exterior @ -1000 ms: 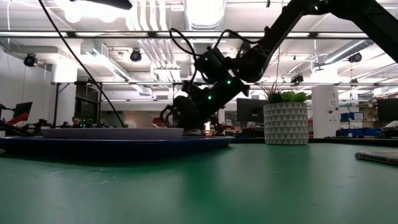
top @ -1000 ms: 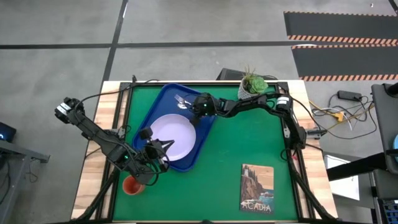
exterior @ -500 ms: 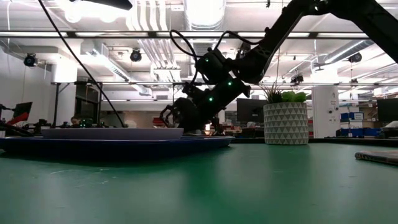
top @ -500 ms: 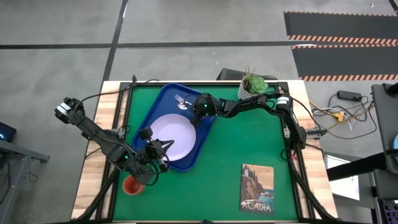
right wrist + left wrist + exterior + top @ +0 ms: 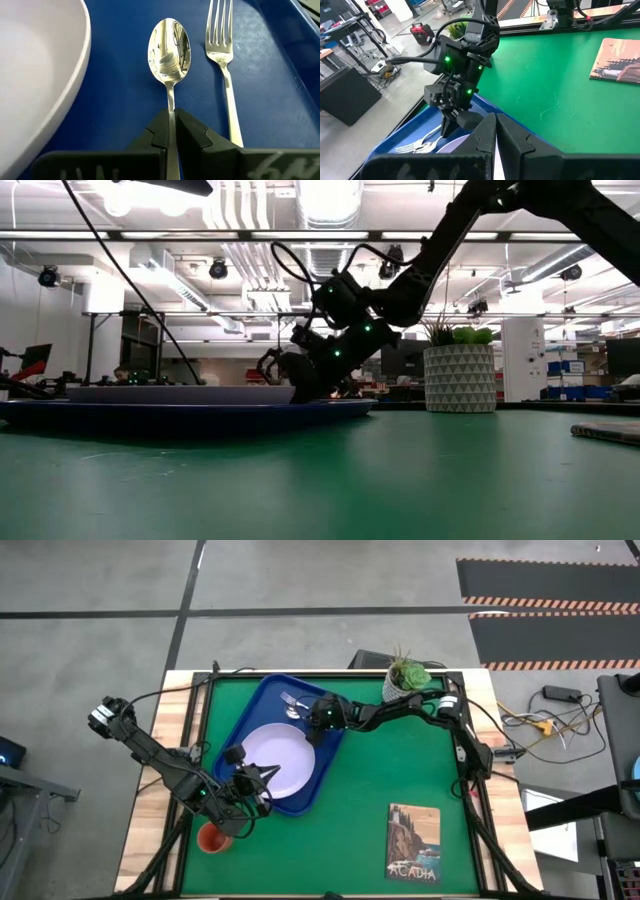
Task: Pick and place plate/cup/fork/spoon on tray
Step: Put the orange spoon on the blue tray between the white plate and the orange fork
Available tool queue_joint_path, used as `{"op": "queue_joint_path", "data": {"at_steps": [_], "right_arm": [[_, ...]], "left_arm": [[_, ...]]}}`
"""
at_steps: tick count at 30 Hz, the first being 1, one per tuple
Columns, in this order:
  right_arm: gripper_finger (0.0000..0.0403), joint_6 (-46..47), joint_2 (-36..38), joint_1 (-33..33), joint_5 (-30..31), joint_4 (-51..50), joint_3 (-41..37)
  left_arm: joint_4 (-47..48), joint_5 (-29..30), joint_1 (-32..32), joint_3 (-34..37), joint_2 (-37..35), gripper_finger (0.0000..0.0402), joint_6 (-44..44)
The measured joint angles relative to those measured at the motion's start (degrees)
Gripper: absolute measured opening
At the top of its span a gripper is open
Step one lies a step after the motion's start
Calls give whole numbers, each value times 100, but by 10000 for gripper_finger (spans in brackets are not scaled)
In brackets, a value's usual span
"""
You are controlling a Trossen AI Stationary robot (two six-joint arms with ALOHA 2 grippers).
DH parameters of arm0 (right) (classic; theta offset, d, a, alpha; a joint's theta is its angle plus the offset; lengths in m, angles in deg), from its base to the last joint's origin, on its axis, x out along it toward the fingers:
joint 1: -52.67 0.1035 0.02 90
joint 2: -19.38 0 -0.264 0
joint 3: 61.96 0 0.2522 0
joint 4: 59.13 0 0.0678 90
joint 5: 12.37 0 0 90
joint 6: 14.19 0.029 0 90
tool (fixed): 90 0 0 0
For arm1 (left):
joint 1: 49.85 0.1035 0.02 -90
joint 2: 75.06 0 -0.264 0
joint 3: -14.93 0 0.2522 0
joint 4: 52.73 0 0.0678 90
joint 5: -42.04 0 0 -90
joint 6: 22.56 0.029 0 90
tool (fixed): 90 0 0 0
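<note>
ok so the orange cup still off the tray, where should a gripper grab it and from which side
The cup stands upright on the table edge near the left gripper, just off the tray. Its open mouth faces up, so the best hold is probably on the rim: come straight down from above, one finger inside and one outside the wall. The round, small body would also suit a side pinch.

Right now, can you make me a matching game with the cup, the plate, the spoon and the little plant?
Things:
1. cup
2. plate
3. spoon
4. potted plant

Places:
A. in the tray, its handle between the right jaws
B. on the green mat, outside the tray
C. at the table's far edge
D. in the tray's middle

Pairs: 1-B, 2-D, 3-A, 4-C
</note>
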Motion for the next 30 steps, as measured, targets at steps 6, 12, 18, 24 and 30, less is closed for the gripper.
{"op": "queue_joint_path", "data": {"at_steps": [6,12,18,24,30], "right_arm": [[13,-35,-28,0,2,80,0],[13,-130,-30,0,4,129,0],[13,-127,-30,0,13,289,2],[13,-125,-30,0,52,295,2],[13,-122,-30,0,52,357,2]], "left_arm": [[2,0,-2,0,0,0,2],[2,0,-2,0,0,0,4],[4,0,0,2,0,0,7],[7,0,2,2,0,0,9],[7,0,2,2,0,0,9]]}}
